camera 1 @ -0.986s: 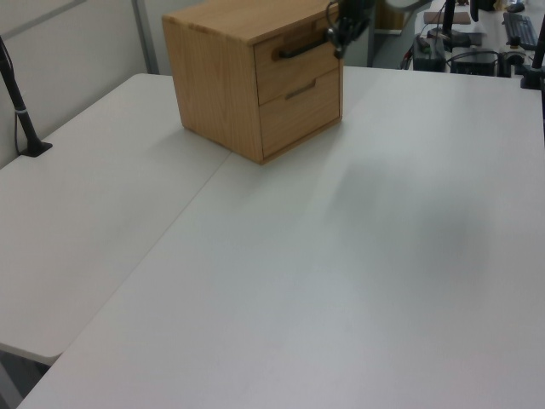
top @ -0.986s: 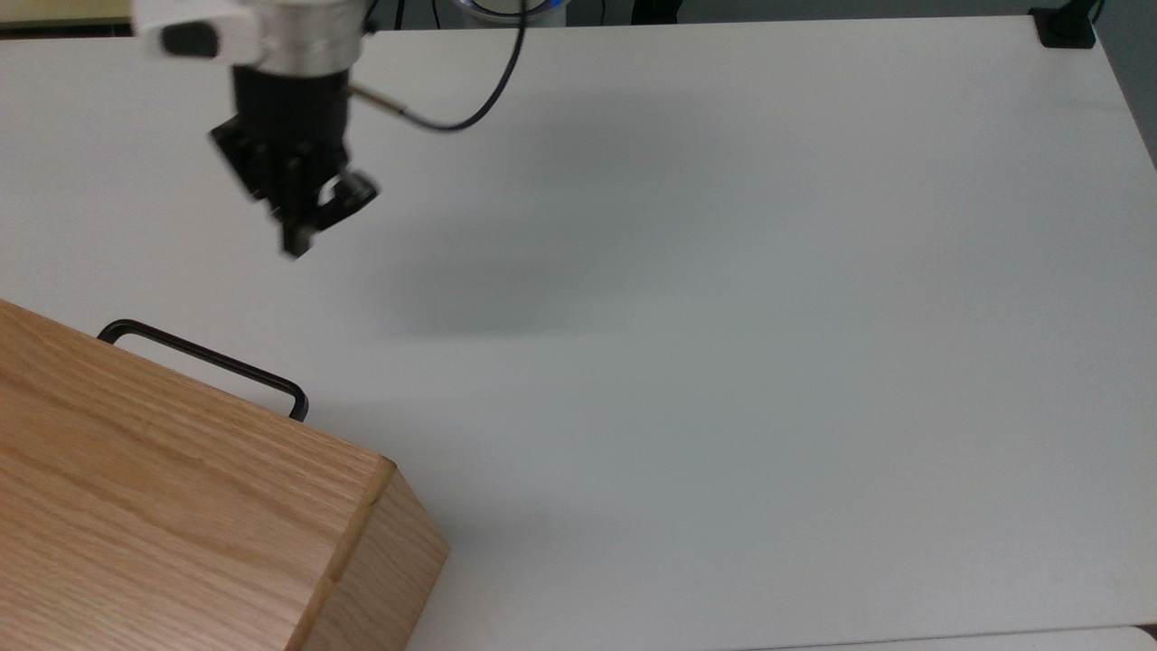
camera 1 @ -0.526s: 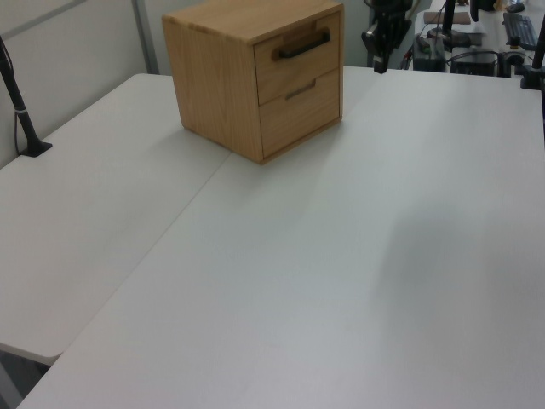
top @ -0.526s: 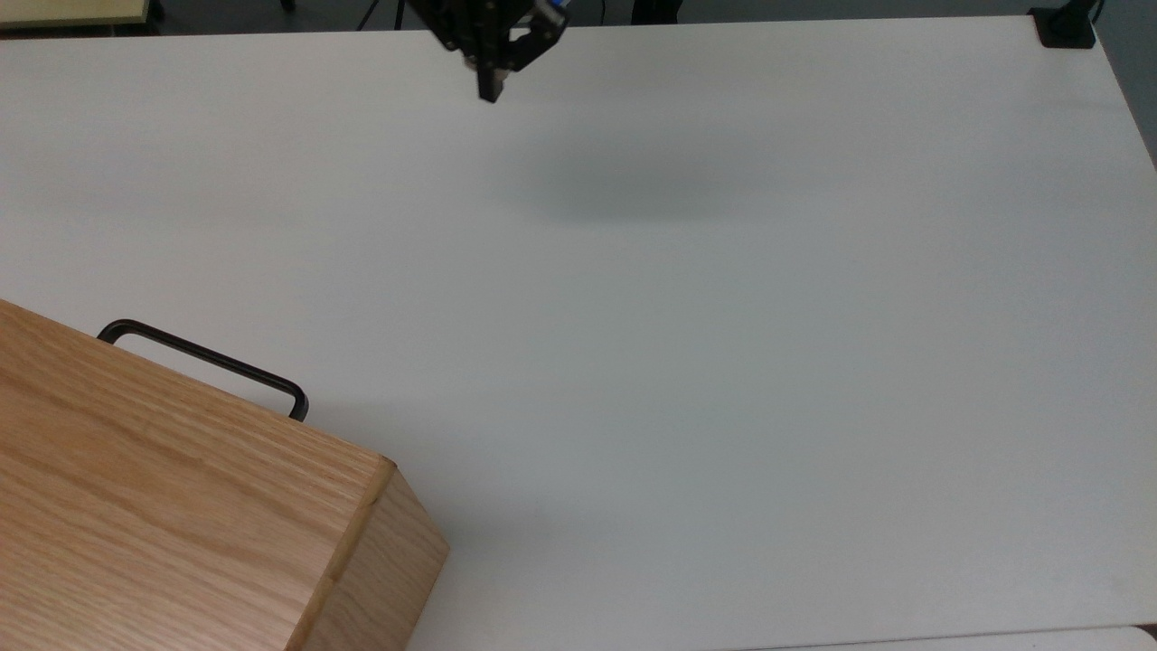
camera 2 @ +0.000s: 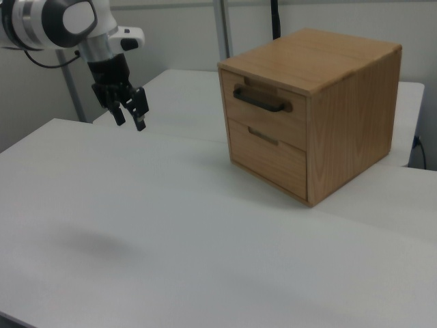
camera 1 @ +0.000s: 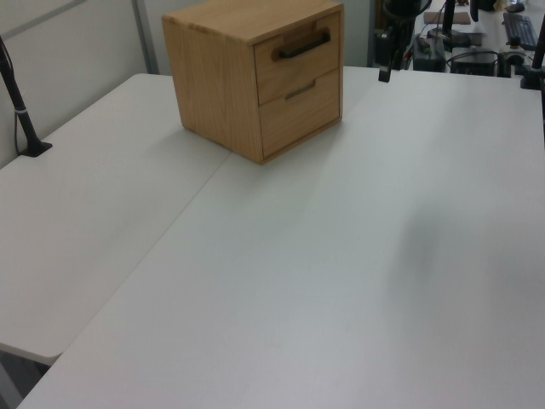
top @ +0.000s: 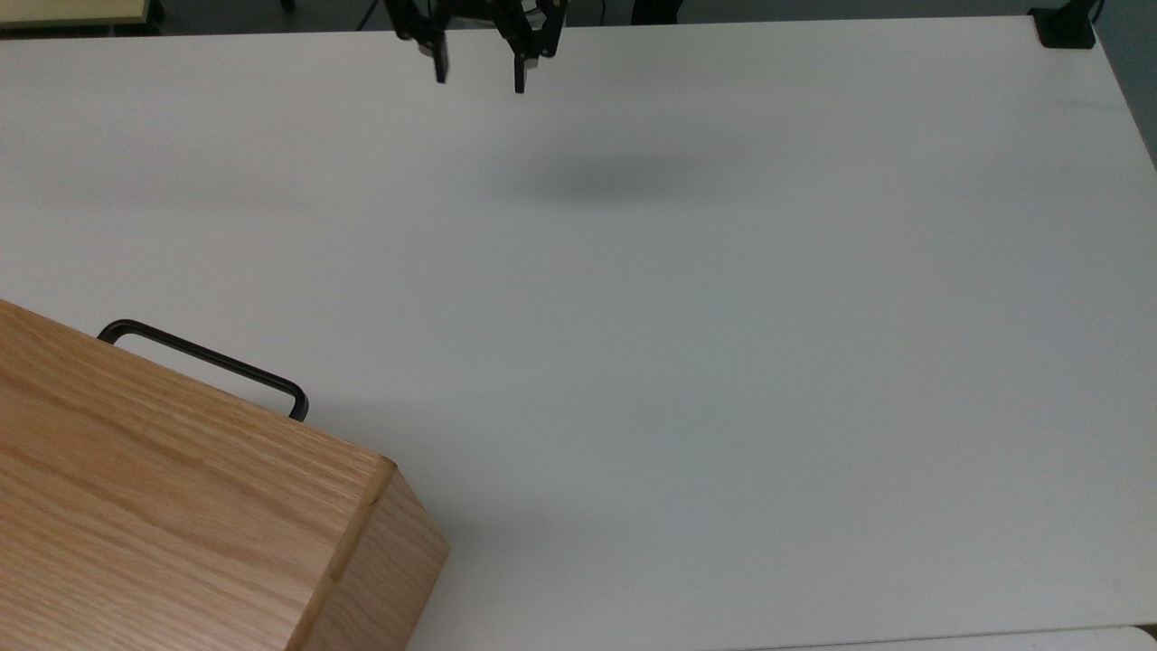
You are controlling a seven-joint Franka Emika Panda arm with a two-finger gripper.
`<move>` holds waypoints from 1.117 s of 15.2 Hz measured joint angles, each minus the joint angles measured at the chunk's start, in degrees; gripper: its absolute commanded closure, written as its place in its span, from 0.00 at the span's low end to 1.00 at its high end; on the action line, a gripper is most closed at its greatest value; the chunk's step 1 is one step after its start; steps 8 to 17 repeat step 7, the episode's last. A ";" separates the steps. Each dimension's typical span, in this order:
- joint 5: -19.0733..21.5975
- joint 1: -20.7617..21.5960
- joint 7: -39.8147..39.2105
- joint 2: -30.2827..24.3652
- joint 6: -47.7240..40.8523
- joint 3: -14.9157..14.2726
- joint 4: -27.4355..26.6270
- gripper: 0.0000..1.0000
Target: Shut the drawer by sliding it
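My fingers (top: 477, 70) hang spread wide and empty above the white surface (top: 687, 362), well apart from the drawer (camera 2: 263, 104), which sits flush in the cabinet (camera 2: 341, 116), top slot.

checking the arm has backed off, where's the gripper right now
The gripper hangs open above the white table near the top view's upper edge, well away from the drawer in the cabinet.

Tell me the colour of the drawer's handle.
Black; the handle shows best in the right view, against the light oak drawer.
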 measured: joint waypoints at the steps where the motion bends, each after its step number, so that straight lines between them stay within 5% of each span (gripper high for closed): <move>1: 0.01 -1.82 -0.56 -0.54 0.00 1.38 -0.02 0.00; 17: 0.03 -3.88 -2.44 -1.68 -0.66 3.24 -0.37 0.00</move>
